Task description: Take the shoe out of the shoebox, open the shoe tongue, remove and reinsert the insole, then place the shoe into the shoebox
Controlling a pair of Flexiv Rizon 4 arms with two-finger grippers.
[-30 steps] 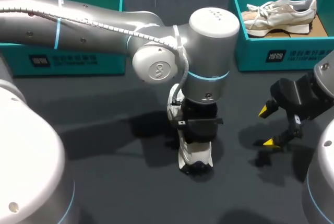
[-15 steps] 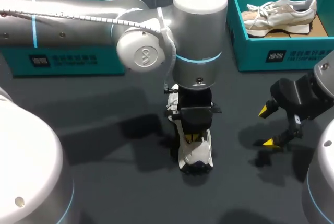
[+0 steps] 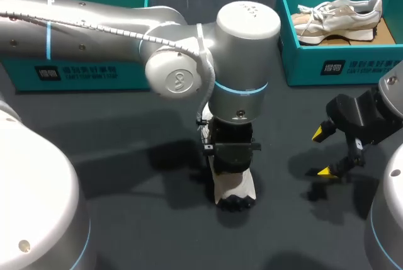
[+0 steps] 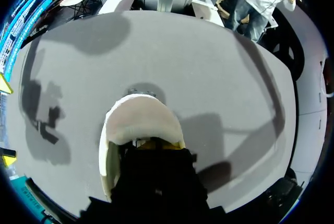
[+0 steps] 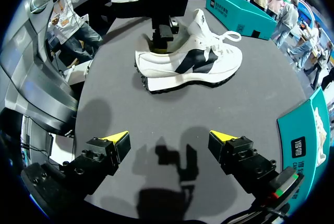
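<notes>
White sneaker with black side patch (image 3: 234,188) lies on its sole mid dark grey desk (image 3: 126,157), heel toward the robot. Left tool (image 3: 232,157) is down at the sneaker's heel opening; cannot tell whether it grips anything. Right tool (image 5: 169,138) hovers over bare desk, well apart from the sneaker, fingers spread, holding nothing. Teal cardboard shoebox (image 3: 302,62) at far right holds a beige-white sneaker (image 3: 340,15). Second teal box (image 3: 82,72) at far left.

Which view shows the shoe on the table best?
The right wrist view: the whole side of the shoe shows. In the head view the left arm hides all but one end; the left wrist view shows only one end.
</notes>
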